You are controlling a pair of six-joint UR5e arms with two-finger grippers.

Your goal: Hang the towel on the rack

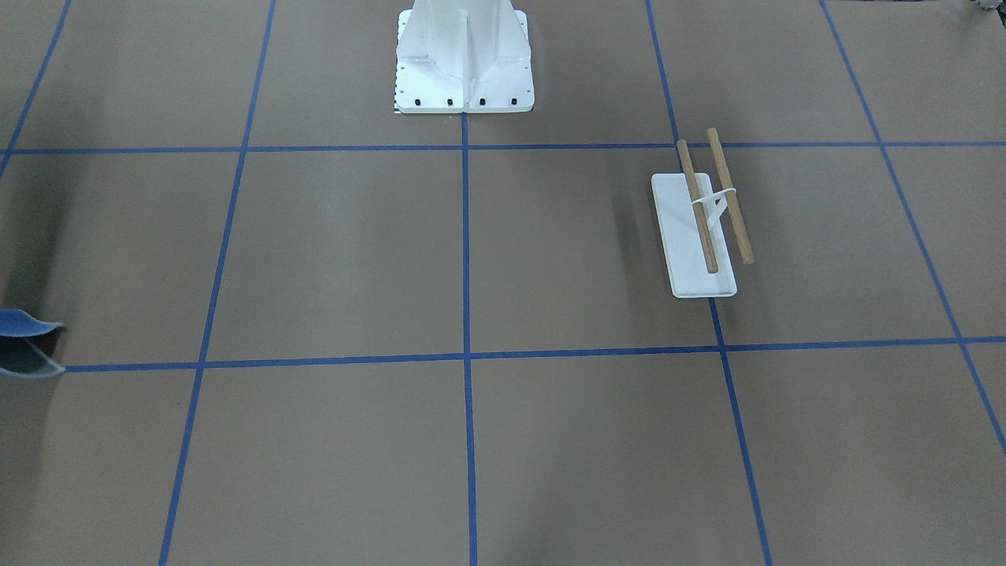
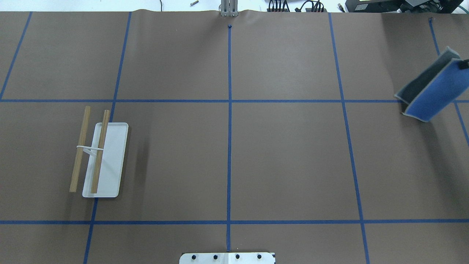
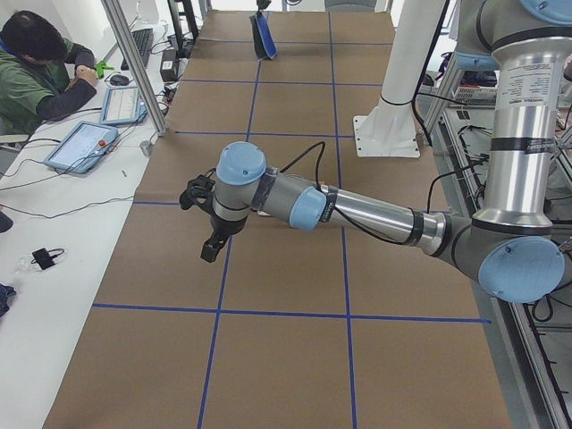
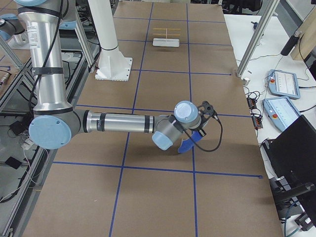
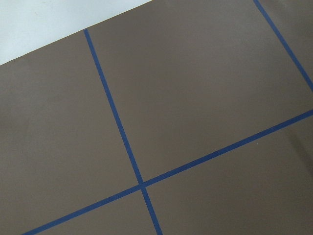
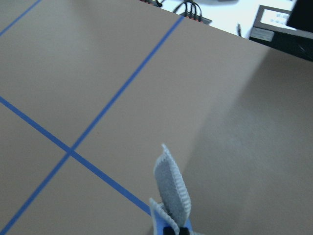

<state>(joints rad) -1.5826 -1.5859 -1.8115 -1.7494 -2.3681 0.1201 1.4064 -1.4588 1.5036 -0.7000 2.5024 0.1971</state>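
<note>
The blue towel with pale grey trim hangs folded from my right gripper, above the table's far right. The right wrist view shows its grey-trimmed edge sticking out from the shut fingertips. It also shows at the left edge of the front view and in the right side view. The rack, a white base with two wooden bars, stands at the table's left, far from the towel. My left gripper hovers over bare table, and I cannot tell whether it is open or shut.
The white bolted robot pedestal stands at the table's near-robot edge, in the middle. Blue tape lines divide the brown table into squares. An operator sits at a side desk with tablets.
</note>
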